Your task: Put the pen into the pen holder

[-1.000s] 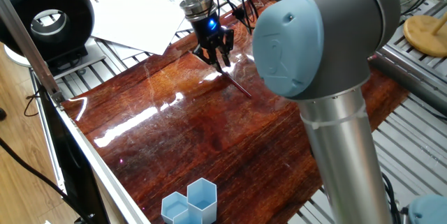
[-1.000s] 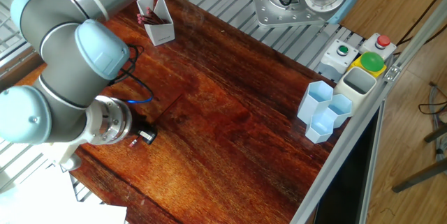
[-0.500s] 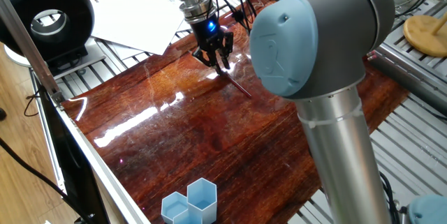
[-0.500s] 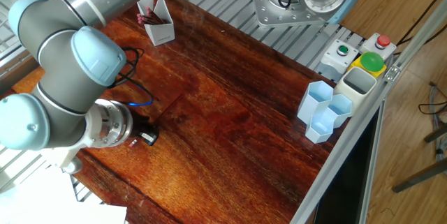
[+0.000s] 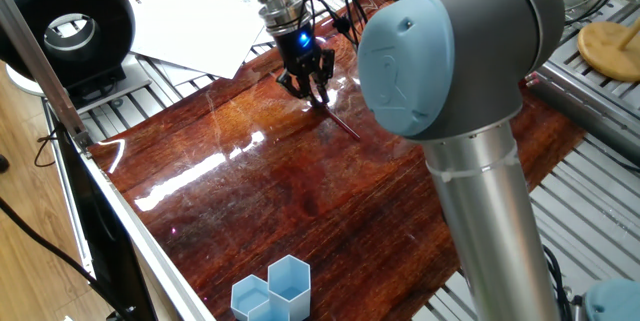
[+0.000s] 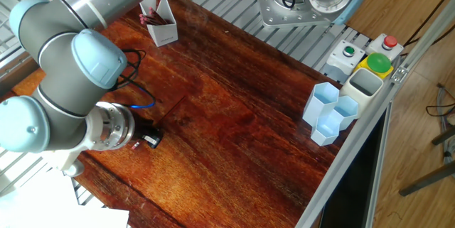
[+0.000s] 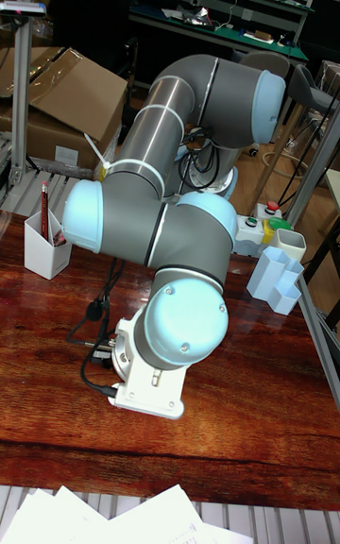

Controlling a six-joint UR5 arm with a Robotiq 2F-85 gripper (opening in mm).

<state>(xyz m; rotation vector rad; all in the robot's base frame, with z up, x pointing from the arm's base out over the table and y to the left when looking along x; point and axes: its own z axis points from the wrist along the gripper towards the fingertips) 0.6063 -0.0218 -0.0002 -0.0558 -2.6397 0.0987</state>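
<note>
A thin dark red pen (image 5: 341,124) lies flat on the wooden table (image 5: 300,201), slanting away from my gripper (image 5: 312,91). The gripper is low over the pen's upper end with a finger on either side, and the fingertips look apart. In the other fixed view only a dark bit of the gripper (image 6: 151,140) shows past the wrist, and the pen is a thin dark line on the wood. The pen holder (image 6: 161,26), a white angular cup with red pens in it, stands at the table's far corner. It also shows in the tall fixed view as the pen holder (image 7: 45,247), left of the arm.
Light blue hexagonal cups (image 6: 328,114) stand at the table's right edge, seen again as hexagonal cups (image 5: 272,291) near the front. A button box (image 6: 364,56) sits beside them. White papers (image 5: 200,21) and a black ring lamp (image 5: 68,21) lie off the wood. My arm's big elbow (image 5: 450,51) hangs over the table.
The elbow has shifted slightly to the left. The gripper has stayed at the pen's end, almost still, and the pen has not moved.
</note>
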